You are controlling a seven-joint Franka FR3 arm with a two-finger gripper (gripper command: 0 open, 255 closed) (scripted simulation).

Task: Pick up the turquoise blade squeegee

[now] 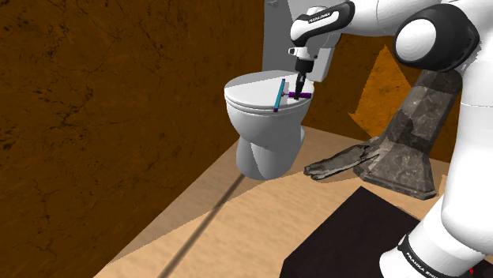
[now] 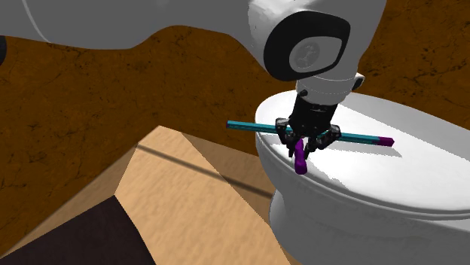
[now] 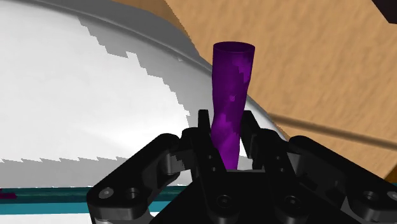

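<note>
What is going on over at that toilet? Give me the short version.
The robot's black two-finger gripper is shut on the purple cylindrical handle of a slim squeegee with a turquoise blade. The tool is at the closed lid of a white toilet, with the blade lying across the lid. The blade casts a shadow just beneath itself, but I cannot tell whether it has left the lid.
</note>
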